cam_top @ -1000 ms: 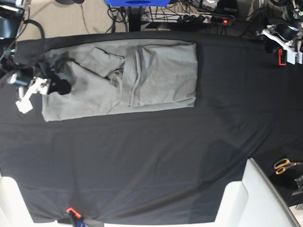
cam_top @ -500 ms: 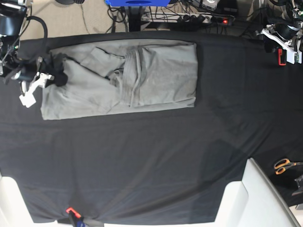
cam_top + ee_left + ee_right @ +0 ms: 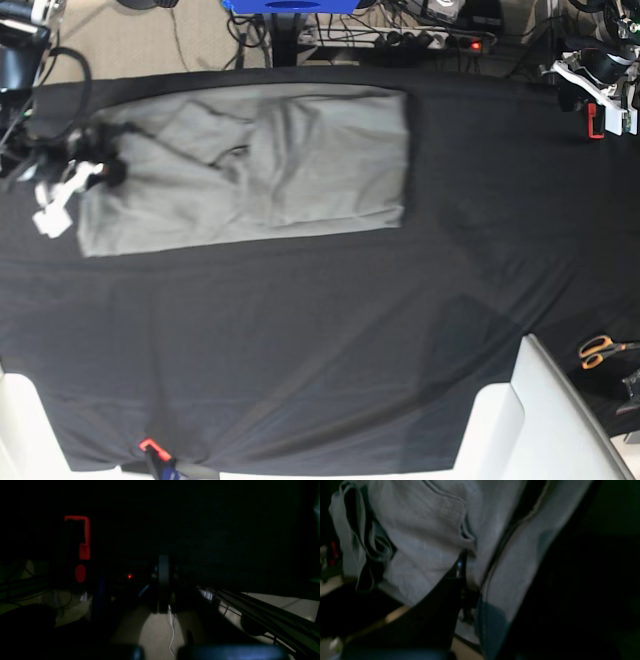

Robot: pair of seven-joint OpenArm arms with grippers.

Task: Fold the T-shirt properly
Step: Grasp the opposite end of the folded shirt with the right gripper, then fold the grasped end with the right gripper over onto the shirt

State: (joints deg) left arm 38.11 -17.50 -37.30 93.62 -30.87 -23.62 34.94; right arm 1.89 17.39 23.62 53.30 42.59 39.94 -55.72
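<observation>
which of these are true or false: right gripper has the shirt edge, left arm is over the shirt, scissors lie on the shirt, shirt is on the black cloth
1. The right gripper is pinching the T-shirt at its edge. True.
2. The left gripper is over the T-shirt. False: it is parked at the table's far corner, apart from the shirt.
3. The scissors lie on the T-shirt. False: they lie at the table's edge, far from it.
4. The T-shirt rests on the black table cloth. True.
</observation>
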